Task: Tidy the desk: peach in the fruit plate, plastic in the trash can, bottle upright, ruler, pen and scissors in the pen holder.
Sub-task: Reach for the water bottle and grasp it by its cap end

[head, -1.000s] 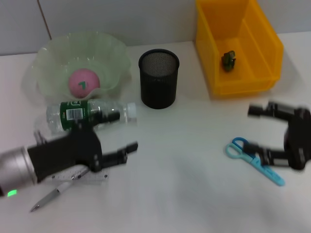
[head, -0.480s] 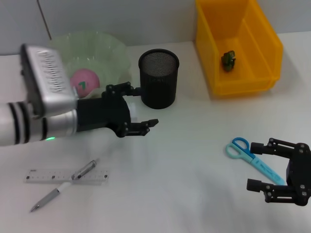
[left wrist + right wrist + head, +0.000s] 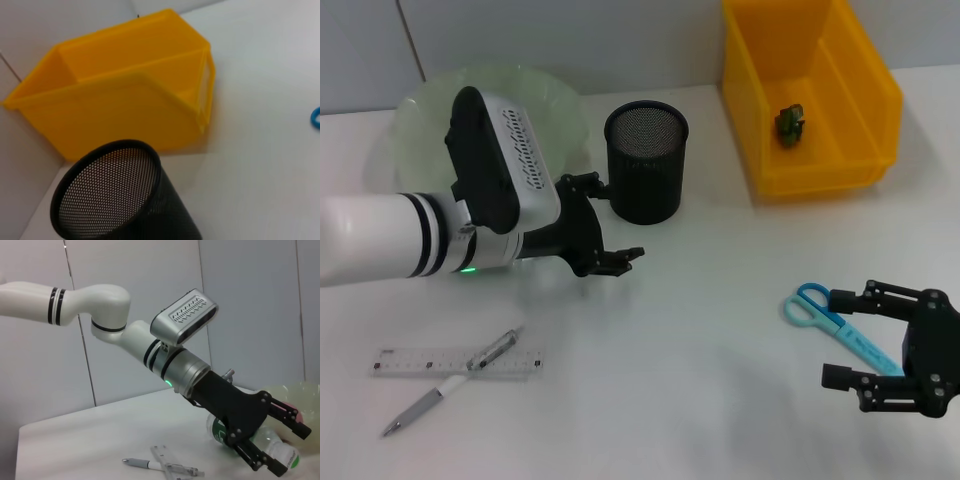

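The left pincer, jaws apart above the lying bottle, sits between the fruit plate and the pen holder, while the right pincer hangs open just beside the scissors on the bench, ruler and pen lying crossed

The head camera looks down from high up at the whole table. The left wrist camera sits close to the pen holder and yellow bin, which the head view shows too. The right wrist camera looks sideways across the table.
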Controlling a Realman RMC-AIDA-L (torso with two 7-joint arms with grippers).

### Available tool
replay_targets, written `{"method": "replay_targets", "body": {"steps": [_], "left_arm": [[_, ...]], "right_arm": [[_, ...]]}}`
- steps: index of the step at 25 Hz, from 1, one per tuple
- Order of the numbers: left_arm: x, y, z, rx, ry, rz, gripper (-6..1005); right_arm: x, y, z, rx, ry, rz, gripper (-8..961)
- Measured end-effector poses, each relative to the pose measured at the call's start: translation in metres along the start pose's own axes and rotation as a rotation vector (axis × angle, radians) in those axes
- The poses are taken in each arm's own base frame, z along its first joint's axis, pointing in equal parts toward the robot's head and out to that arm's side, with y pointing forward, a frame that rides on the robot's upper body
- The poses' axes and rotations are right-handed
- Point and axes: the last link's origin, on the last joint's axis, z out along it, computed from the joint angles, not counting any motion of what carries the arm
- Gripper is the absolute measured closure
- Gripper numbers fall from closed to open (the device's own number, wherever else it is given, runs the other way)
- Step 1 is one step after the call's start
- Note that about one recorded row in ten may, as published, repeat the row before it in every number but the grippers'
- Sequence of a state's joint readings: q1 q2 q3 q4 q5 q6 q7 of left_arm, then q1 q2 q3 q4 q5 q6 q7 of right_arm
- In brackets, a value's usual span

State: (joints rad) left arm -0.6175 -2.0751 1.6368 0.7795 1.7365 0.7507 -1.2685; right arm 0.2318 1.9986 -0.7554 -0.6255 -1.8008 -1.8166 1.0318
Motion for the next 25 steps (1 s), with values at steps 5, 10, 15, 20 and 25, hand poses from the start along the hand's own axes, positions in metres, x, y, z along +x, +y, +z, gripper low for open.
{"method": "replay_targets", "body": {"steps": [5, 10, 15, 20, 25], "left_arm": [[0.001, 0.0, 0.002, 0.002, -0.029, 0.009, 218], [0.001, 0.0, 0.002, 0.003, -0.032, 0.009, 219], [-0.005, -0.003, 0.001, 0.021, -0.065, 0.012, 221], [-0.008, -0.004, 0.002, 0.03, -0.093, 0.014, 222], [-0.009, -0.005, 0.002, 0.035, -0.103, 0.022, 223]], "right_arm": [[0.001, 0.001, 0.001, -0.009, 0.005, 0.005, 144], [0.003, 0.002, 0.003, -0.018, 0.015, 0.01, 144], [0.002, 0.002, 0.004, -0.017, 0.015, 0.015, 143], [0.003, 0.0, 0.004, -0.012, 0.019, 0.021, 143], [0.003, -0.002, 0.006, -0.007, 0.027, 0.026, 143]]}}
